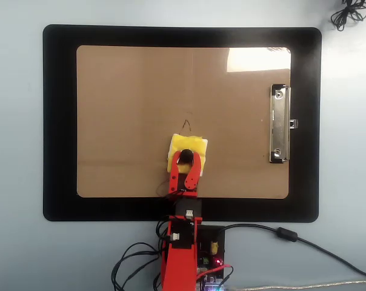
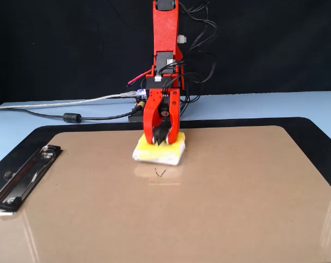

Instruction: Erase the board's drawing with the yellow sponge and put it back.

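The brown board lies on a black mat, its metal clip at the right in the overhead view. A faint thin drawing shows on it. The yellow sponge rests flat on the board just on the arm's side of the mark, apart from it by a small gap. My red gripper is shut on the sponge's black knob, pressing down from above.
The black mat surrounds the board. The arm's base and cables sit at the mat's near edge in the overhead view. A coiled cable lies at the top right corner.
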Motion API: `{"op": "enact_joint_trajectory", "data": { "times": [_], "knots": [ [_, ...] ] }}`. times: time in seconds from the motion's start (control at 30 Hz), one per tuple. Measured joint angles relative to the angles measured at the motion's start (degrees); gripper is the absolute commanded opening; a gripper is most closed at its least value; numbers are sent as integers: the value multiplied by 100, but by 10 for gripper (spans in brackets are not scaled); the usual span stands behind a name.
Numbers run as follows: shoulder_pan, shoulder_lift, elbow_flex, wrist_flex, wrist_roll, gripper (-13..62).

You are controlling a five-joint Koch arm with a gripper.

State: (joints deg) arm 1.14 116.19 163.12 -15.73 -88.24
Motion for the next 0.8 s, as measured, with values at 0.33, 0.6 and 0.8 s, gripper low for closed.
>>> {"op": "enact_joint_trajectory", "data": {
  "times": [0.33, 0.6, 0.8],
  "knots": [
    [-18, -3085, -3076, -141, 35, -83],
    [-149, -1986, -1090, -870, 26, -83],
    [-396, -1178, -554, -800, 26, -83]
  ]
}}
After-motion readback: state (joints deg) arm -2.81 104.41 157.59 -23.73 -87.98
